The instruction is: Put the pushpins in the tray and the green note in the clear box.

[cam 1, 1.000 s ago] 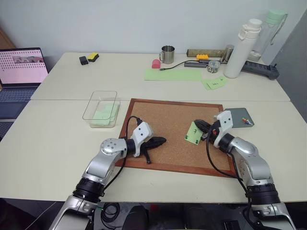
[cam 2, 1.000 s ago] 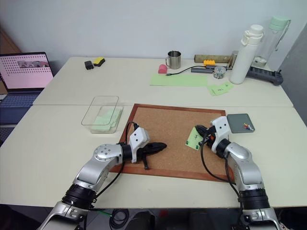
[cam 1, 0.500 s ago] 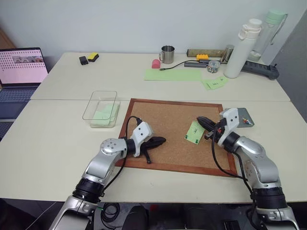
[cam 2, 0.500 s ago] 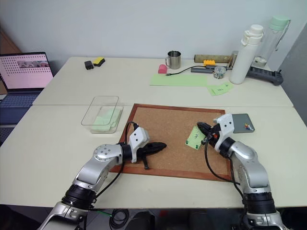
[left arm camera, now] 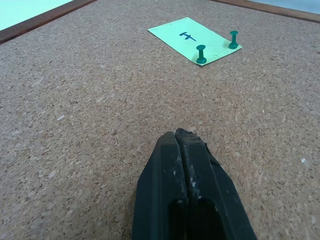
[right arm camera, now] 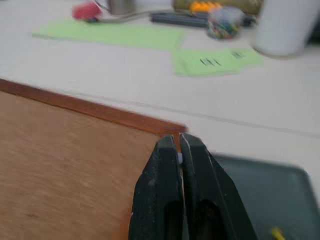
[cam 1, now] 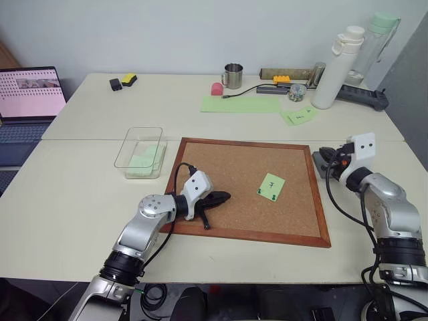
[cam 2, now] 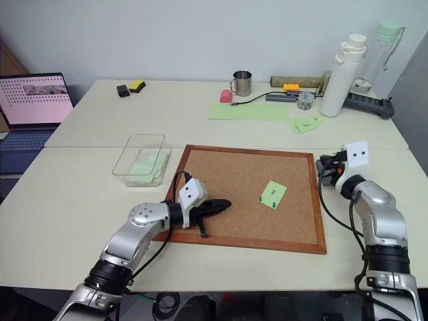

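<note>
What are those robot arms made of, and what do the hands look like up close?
Both arms are silver-grey metal segments with black joints and a black cable looping outside each forearm. Each wrist carries a white block. The left gripper and right gripper are each a pair of slim black fingers, tapering to a rounded, slightly scuffed tip.

Two pale cream tables (cam 1: pixel 80 194) pushed together, seam running across. Plain light blue-white wall (cam 1: pixel 167 33) behind. Open laptop (cam 1: pixel 27 100) with pinkish screen at far left. Far table: metal mug (cam 1: pixel 233 75), long pale-green paper sheet (cam 1: pixel 241 103), white bottle (cam 1: pixel 338 67), black power strip (cam 1: pixel 364 97). Even indoor light, soft shadows.
</note>
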You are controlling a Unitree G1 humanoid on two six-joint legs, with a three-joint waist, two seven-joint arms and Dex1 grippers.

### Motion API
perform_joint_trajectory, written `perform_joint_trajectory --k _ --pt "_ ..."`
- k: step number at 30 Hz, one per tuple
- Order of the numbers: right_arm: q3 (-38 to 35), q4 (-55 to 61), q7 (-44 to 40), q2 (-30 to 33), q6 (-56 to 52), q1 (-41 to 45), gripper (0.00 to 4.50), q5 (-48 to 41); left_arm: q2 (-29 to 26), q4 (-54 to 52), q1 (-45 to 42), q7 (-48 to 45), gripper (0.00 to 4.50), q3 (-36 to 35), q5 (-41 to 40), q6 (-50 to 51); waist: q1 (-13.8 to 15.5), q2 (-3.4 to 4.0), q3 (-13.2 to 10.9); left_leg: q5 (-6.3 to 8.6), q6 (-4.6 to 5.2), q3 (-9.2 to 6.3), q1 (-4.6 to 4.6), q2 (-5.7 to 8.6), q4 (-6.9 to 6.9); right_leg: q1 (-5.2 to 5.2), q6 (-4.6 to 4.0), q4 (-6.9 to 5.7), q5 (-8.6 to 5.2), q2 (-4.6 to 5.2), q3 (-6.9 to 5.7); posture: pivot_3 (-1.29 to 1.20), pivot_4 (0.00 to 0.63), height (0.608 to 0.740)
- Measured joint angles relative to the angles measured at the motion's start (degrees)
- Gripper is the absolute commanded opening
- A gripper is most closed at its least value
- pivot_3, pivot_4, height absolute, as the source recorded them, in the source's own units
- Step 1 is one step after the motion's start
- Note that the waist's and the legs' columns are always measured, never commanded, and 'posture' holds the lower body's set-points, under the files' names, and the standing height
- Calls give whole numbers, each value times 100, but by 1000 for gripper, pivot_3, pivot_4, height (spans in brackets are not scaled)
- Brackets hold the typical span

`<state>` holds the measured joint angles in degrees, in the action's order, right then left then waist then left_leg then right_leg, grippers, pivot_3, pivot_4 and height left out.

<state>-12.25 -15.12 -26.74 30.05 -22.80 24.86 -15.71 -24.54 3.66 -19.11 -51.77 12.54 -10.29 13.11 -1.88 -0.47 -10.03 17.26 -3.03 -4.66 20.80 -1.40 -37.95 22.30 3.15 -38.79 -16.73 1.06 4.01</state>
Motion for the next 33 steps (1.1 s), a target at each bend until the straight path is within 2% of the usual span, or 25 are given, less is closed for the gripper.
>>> perform_joint_trajectory --k 1,5,12,19,25,29,33 --pt "20 -130 5 0 29 42 63 47 -2 -14 19 6 0 -15 1 2 -4 1 0 0 0 1 0 0 -1 0 0 0 0 0 1 0 150 740" --pt "15 -670 30 57 124 316 663 119 -4 -122 109 84 0 -39 2 23 -15 1 0 0 0 2 0 -1 0 0 0 1 0 0 2 0 150 740" --pt "-3 -977 -20 92 393 409 2070 118 -57 -216 170 101 0 -56 1 63 -15 1 0 0 0 2 0 -2 0 0 0 1 0 0 2 0 150 740" --pt "-98 -701 -244 158 433 341 2070 -20 -57 -217 149 105 0 -55 1 103 -13 1 0 0 0 1 1 -2 0 0 0 1 0 0 1 0 150 740" --pt "81 1171 -1342 363 -46 -499 2070 -751 -58 -220 147 106 0 -59 3 131 -8 1 0 0 0 -2 1 -3 -1 -2 0 3 0 -2 -1 0 150 740" --pt "553 2413 -1712 294 -336 -1288 2070 -1055 -60 -262 184 108 0 -64 4 141 -4 1 0 0 0 -5 1 -3 0 -2 1 3 0 -1 -3 0 150 740" --pt "1066 2796 -1770 173 -332 -1515 2070 -964 -57 -286 205 119 0 -63 4 148 -4 0 0 0 0 -4 1 -1 -2 -3 1 4 0 0 -3 0 150 740"
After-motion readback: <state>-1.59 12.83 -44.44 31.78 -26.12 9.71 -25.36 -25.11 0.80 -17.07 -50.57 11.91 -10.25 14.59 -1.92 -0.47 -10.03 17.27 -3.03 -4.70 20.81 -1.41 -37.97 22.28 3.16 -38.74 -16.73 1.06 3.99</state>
